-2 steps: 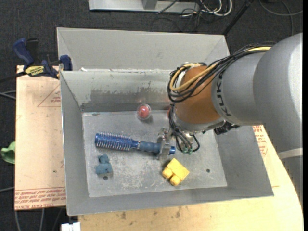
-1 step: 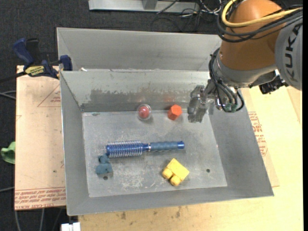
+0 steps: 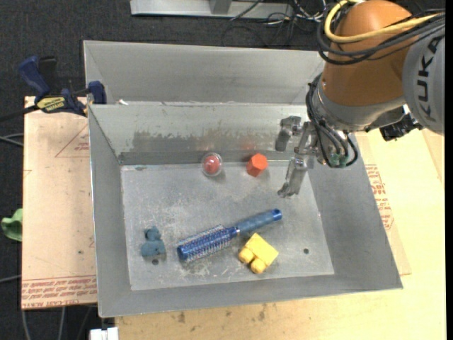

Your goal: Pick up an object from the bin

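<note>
My gripper (image 3: 287, 174) hangs over the right side of the bin, near the back wall, open with nothing between its fingers. A small orange block (image 3: 257, 163) lies just to its left, by the foot of the back wall. Further left along the wall sits a small red translucent ball (image 3: 211, 164). A blue hairbrush (image 3: 226, 236) lies slantwise on the floor below the gripper, handle end up-right toward it. A yellow block (image 3: 257, 253) rests right beside the brush, near the front.
A small blue-grey piece (image 3: 151, 244) lies in the front left corner. The arm with its orange cover and cables reaches in over the bin's right rim. Most of the things lie well apart on the bin's floor.
</note>
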Tool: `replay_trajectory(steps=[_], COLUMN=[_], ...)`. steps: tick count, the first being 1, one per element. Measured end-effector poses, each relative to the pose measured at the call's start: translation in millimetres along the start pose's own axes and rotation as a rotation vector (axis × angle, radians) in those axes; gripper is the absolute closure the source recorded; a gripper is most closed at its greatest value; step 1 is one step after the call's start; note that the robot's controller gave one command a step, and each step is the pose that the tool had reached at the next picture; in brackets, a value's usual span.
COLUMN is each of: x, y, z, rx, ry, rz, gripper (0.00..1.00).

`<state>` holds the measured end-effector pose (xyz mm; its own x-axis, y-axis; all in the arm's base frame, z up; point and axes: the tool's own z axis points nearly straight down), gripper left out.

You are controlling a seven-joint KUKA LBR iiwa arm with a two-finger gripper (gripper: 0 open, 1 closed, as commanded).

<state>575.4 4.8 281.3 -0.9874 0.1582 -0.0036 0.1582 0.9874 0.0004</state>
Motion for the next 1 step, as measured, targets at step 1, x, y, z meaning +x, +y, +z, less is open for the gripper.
replay_trajectory(steps=[1], x=[36.4], y=[11.8], z=[171.1], rx=[0.000], ry=[0.012], rz=[-0.120], gripper=[0.00])
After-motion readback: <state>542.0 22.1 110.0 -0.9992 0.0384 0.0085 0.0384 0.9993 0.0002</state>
